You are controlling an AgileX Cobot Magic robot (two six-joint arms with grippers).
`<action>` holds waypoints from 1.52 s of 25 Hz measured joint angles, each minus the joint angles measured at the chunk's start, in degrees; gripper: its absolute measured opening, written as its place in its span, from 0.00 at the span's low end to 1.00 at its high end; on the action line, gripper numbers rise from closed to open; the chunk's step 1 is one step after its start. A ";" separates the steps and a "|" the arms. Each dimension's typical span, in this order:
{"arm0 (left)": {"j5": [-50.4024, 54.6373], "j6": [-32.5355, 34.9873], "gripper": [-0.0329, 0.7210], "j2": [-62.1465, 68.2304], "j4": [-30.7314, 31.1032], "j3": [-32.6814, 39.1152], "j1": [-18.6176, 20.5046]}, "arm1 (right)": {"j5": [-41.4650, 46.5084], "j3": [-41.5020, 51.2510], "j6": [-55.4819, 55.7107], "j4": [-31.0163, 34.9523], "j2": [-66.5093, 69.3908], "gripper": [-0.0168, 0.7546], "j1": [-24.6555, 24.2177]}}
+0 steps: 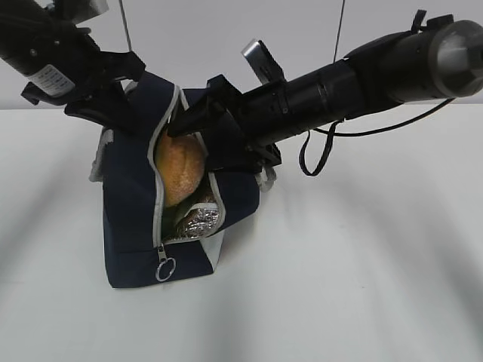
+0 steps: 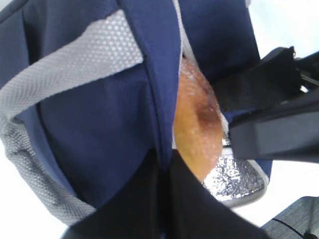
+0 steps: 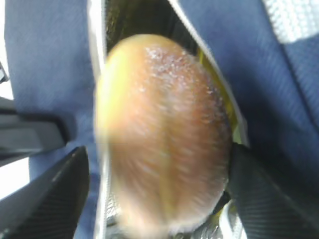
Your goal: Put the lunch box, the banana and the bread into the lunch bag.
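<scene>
On a white bench [image 1: 362,286], the navy lunch bag [image 1: 132,226] stands unzipped, its metal ring pull [image 1: 165,269] hanging in front. The right claw [image 3: 159,164], still open, has its fingers around the bread [image 1: 179,170] in the opening; the left claw [image 1: 113,105] grips the bag's rear edge.

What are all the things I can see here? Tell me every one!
lunch bag: one, navy blue with grey zipper, standing on the table, unzipped
bread: one, golden-brown, in the bag's opening
silver lining: shiny foil, inside the bag below the bread
ring pull: one, metal, hanging low on the bag's front
table: one, white, under everything
left gripper: one, black, at the bag's upper left edge
right gripper: one, black, fingers on both sides of the bread
</scene>
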 joint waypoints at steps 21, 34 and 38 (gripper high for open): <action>0.00 0.00 0.04 0.00 0.00 0.00 0.00 | 15.86 -17.14 4.84 -18.59 0.00 0.78 -8.15; -0.07 0.00 0.04 0.00 -0.10 0.00 0.00 | 16.33 -17.17 6.73 -24.76 3.89 0.78 -6.86; -0.12 0.00 0.04 0.00 -0.10 0.00 0.00 | 15.14 -17.17 6.73 -24.76 4.64 0.73 -6.11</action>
